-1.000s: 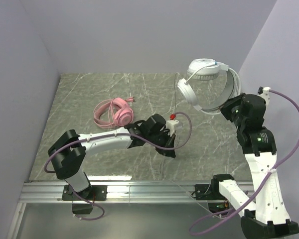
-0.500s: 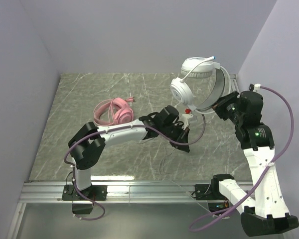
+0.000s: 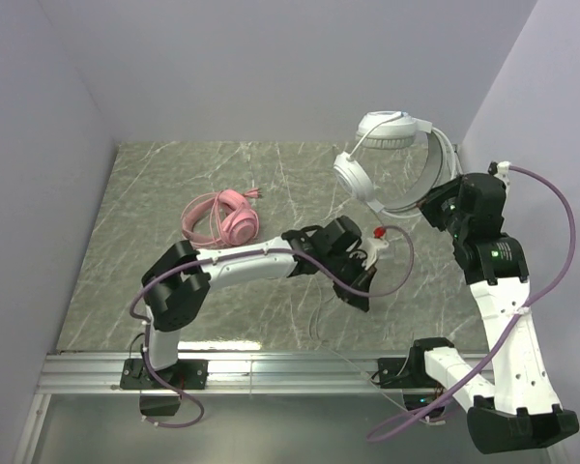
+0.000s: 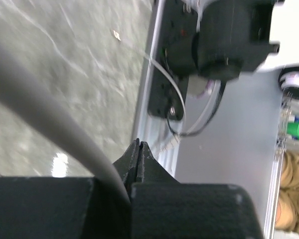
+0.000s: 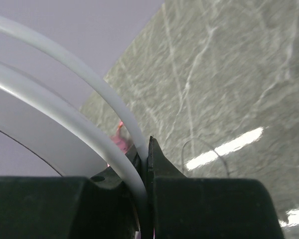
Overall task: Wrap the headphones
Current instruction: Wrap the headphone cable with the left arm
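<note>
White headphones (image 3: 394,130) aloft in right pincer (image 3: 437,199), cable (image 4: 40,102) in left pincer (image 4: 139,148)

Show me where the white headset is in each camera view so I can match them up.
Top external: white headset upper right, lifted, headband in the right gripper.
Left wrist: only a pale cable, probably its own, running from upper left into the shut left gripper.
Right wrist: its headband as two white arcs from the left edge into the shut fingers.
Shared landmark: the grey marbled table, in all three.
</note>
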`<act>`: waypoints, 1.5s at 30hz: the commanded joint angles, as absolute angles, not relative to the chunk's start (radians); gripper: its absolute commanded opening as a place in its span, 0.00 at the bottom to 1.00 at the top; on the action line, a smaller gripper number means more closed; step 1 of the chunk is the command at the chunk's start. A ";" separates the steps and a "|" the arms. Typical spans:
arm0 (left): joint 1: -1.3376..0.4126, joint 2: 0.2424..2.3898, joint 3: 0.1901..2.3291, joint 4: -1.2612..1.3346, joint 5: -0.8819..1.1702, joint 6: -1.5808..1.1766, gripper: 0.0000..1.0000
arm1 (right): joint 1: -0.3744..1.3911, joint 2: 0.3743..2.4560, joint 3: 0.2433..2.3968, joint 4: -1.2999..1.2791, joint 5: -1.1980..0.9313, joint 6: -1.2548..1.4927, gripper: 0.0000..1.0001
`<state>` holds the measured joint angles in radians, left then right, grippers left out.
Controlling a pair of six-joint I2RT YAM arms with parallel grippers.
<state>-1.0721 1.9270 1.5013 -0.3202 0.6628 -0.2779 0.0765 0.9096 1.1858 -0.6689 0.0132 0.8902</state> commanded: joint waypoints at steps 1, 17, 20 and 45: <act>-1.130 1.833 1.425 -0.377 0.644 -0.262 0.01 | 0.094 0.908 1.239 -0.472 0.099 0.913 0.00; -1.207 1.620 1.642 -0.790 0.218 -0.290 0.01 | 0.285 0.940 1.117 -0.456 0.509 0.776 0.00; -1.207 1.678 1.808 -0.926 0.123 -0.265 0.00 | 0.352 0.950 1.109 -0.456 0.575 0.730 0.00; -1.091 1.665 2.175 -1.175 -0.152 -0.091 0.00 | 0.621 1.074 1.019 -0.543 0.842 0.589 0.00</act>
<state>-1.0885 1.7317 2.2101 -1.1797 -0.0563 -0.1387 0.5999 1.0893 1.0088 -0.5655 0.7536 0.5812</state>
